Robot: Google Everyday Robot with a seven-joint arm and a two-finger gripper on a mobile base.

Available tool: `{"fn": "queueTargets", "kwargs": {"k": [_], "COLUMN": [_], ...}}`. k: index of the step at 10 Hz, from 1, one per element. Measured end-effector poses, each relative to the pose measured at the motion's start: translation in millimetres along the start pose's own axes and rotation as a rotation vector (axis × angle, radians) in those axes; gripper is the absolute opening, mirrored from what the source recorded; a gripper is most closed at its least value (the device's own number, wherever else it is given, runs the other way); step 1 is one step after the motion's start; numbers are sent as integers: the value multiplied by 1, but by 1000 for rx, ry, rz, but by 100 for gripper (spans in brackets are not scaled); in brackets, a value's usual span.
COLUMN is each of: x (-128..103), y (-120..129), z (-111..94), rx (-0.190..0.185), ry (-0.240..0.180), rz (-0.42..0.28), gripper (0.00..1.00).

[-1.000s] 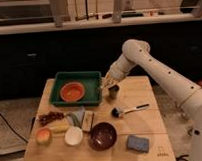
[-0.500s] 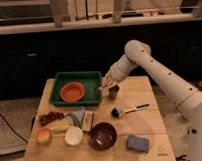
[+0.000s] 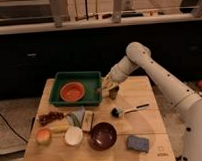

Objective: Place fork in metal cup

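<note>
One gripper [image 3: 107, 87] is hovering right over the metal cup [image 3: 113, 93] beside the green tray [image 3: 94, 77], likely lining up the fork [image 3: 103, 89], seemingly held there. The tabletop [image 3: 146, 118] is carrying everything else.

a single camera looks from the front, raised and tilted down, at middling range onto the pale wooden table [image 3: 146, 124]. the white robot arm [image 3: 159, 83] enters from 4 o'clock, its gripper [image 3: 109, 87] near frame centre; the dark cabinet front [image 3: 53, 56] fills 12 o'clock.
</note>
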Motion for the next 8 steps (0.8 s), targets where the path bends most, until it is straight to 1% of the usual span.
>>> {"fn": "queueTargets", "kwargs": {"k": [5,8], "x": [10,14], "y": [-8,-10], "z": [0,3], "rx": [1,1], "ry": [-61,-92], "rz": [42,63], "gripper": [0,0]}}
